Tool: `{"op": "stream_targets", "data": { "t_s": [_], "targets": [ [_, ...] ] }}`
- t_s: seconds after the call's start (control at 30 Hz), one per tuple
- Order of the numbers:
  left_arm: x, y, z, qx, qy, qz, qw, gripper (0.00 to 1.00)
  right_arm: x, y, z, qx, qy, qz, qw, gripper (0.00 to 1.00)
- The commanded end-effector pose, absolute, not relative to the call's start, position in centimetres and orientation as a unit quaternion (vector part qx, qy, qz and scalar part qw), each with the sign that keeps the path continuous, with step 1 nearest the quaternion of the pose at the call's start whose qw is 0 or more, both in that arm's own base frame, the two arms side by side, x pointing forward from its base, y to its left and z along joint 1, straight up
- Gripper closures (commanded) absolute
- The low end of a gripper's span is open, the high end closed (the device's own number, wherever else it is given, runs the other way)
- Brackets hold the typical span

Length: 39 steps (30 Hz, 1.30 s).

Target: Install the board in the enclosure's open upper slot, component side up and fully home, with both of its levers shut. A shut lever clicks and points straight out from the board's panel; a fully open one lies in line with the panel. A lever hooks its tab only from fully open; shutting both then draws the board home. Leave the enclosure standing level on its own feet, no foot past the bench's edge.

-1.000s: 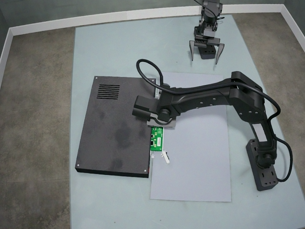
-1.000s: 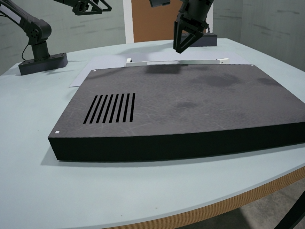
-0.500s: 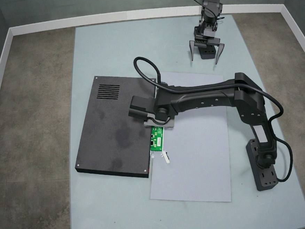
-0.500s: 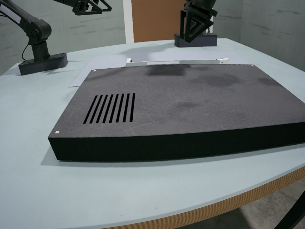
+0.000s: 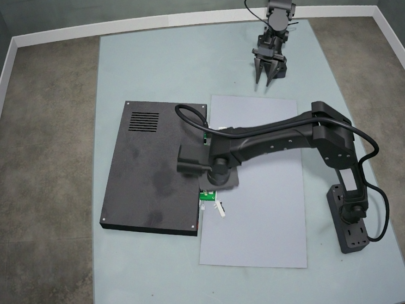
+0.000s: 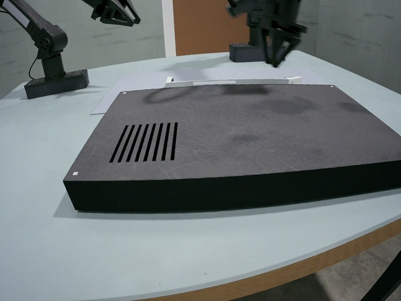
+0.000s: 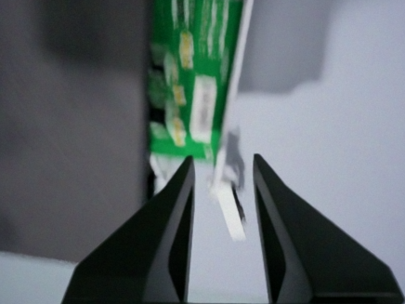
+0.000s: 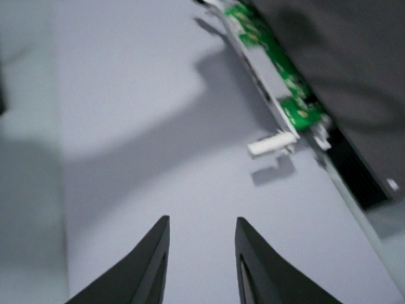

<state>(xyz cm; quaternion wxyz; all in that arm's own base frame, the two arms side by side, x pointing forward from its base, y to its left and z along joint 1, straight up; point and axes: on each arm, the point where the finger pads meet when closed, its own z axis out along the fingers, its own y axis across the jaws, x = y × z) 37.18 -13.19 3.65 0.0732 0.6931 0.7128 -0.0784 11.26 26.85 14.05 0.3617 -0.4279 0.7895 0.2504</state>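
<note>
The black enclosure [image 5: 152, 165] lies flat on the table, its slot side facing the grey mat [image 5: 260, 195]. The green board [image 5: 207, 195] is mostly inside the slot; a narrow strip and its white panel [image 6: 230, 82] stick out. One white lever [image 5: 220, 209] angles away from the panel; it also shows in the left wrist view [image 7: 232, 213]. The other lever [image 8: 271, 143] points out from the panel. My left gripper [image 7: 223, 163] [image 6: 276, 61] hovers above the panel's end, part open and empty. My right gripper [image 5: 262, 82] [image 8: 202, 227] hangs over the far table, part open and empty.
The left arm's base [image 5: 349, 222] stands at the right table edge, and its forearm [image 5: 270, 141] stretches over the mat. The right arm's base [image 6: 56, 81] stands at the far side. The table's wooden edge [image 6: 301, 267] runs close in front of the enclosure.
</note>
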Motion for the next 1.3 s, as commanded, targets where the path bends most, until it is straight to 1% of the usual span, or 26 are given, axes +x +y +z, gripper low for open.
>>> {"op": "stream_targets", "data": {
  "t_s": [0.0, 0.13, 0.2, 0.47, 0.7, 0.77, 1.07, 1.27],
  "targets": [
    [37.8, -9.7, 3.7, 0.654, 0.755, -0.019, 0.053, 0.68, 13.3, 26.2, 13.6, -0.353, 0.858, 0.194, 0.318, 0.68],
    [37.4, -7.8, 3.2, 0.634, 0.773, 0.001, 0.035, 0.68, 14.7, 26.8, 13.3, -0.296, 0.898, 0.165, 0.280, 0.68],
    [37.4, -7.8, 3.2, 0.634, 0.773, 0.001, 0.035, 0.68, 14.7, 26.8, 13.3, -0.296, 0.898, 0.165, 0.280, 0.68],
    [36.7, -6.0, 2.8, 0.616, 0.788, 0.013, 0.015, 0.68, 16.2, 29.3, 11.7, -0.187, 0.957, 0.132, 0.180, 0.68],
    [36.5, -6.1, 2.7, 0.616, 0.788, 0.008, 0.016, 0.68, 17.6, 31.0, 9.7, -0.090, 0.985, 0.094, 0.109, 0.68],
    [36.5, -6.1, 2.7, 0.616, 0.788, 0.008, 0.016, 0.68, 17.6, 31.0, 9.7, -0.090, 0.985, 0.094, 0.109, 0.68],
    [36.5, -6.1, 2.7, 0.616, 0.788, 0.008, 0.015, 0.68, 19.9, 33.0, 5.7, 0.057, 0.998, 0.025, 0.027, 0.68],
    [36.5, -6.1, 2.7, 0.616, 0.788, 0.008, 0.015, 0.68, 20.7, 33.6, 4.0, 0.094, 0.996, 0.003, 0.004, 0.68]
  ]
}}
